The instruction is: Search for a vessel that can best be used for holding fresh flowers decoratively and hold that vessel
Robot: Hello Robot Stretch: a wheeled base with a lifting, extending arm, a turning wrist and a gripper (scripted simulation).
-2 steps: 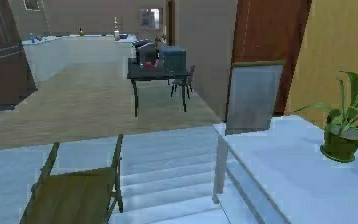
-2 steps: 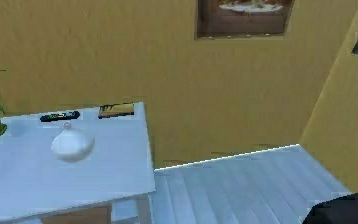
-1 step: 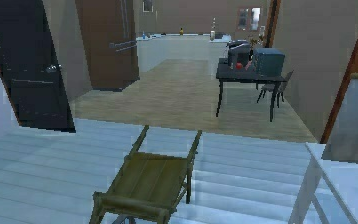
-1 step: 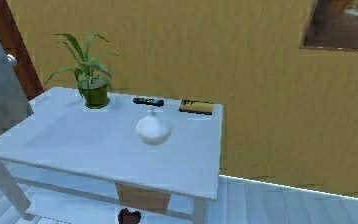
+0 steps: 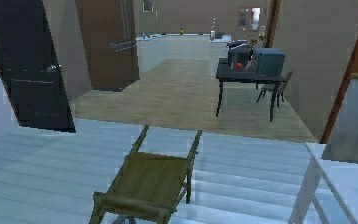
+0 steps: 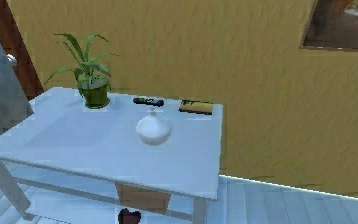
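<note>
- One white vase [image 6: 153, 128], round-bodied with a narrow neck, stands upright near the middle of a pale table [image 6: 77, 150] in the arm side view. It suits the task's flower vessel.
- Three other things line the tabletop's far edge: a plant [image 6: 87, 68] in a green pot toward the view's left, a dark remote [image 6: 148, 101] just behind the vase, and a flat yellow-and-black item [image 6: 195, 105] right of the remote. None of them touches the vase.
- The gripper's state cannot be told from these views, so the vase's place relative to it cannot be given. The vase does stand a little left of the line where the arm would rise into that view.
- Step in hand, as I judge it: the search looks finished, and the approach to the grasp is what remains.
- The next move likely calls for a small shift of the base to line the arm up with the vase. The arm would then lift above the tabletop and extend carefully toward the vase's body.
- The smooth, rounded vase may tip or roll if nudged, and the remote sits close behind it.
- Ahead, in the forward view, a wooden chair [image 5: 152, 180] stands nearby and a dark desk [image 5: 249, 72] farther off. Neither bears on the grasp.
</note>
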